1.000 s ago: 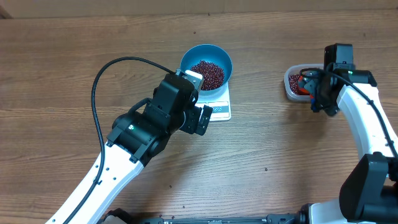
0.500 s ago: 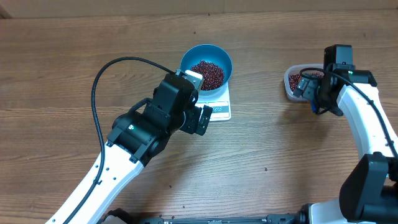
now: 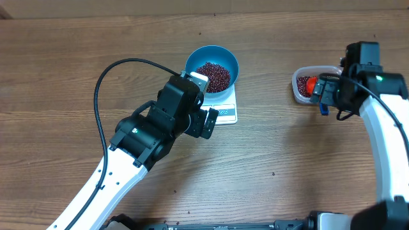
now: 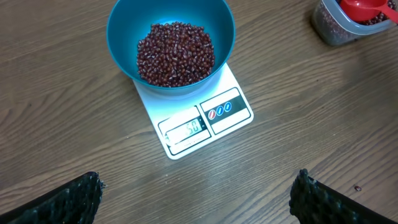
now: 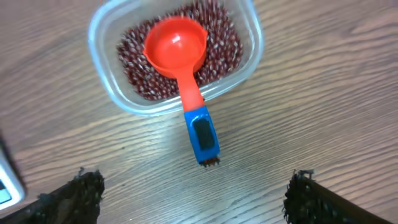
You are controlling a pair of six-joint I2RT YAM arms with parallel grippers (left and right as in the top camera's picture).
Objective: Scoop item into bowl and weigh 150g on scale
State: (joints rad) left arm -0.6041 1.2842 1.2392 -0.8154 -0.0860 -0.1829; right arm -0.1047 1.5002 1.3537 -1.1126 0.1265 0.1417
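Note:
The sky-blue bowl (image 3: 212, 59) (image 4: 124, 37) stands on the white scale (image 3: 226, 114) (image 4: 205, 124) and holds a heap of dark red beans (image 3: 214, 75) (image 4: 176, 53). My left gripper (image 3: 206, 121) (image 4: 199, 199) hovers just in front of the scale, open and empty. More beans (image 5: 134, 68) fill the clear container (image 3: 298, 82) (image 5: 102, 93), and the orange-red scoop (image 3: 310, 84) (image 5: 177, 43) rests in them, its blue handle end (image 5: 202, 134) sticking out over the rim. My right gripper (image 3: 327, 97) (image 5: 199, 199) is open, a little back from the handle and not touching it.
Bare wooden table surrounds both the scale and the container. The left arm's black cable (image 3: 108, 70) loops over the table to the left of the bowl. In the left wrist view the container (image 4: 329, 28) sits at the top right corner.
My right gripper has moved up, away from the scoop; the scoop lies in the container. The left arm, bowl and scale have not moved.

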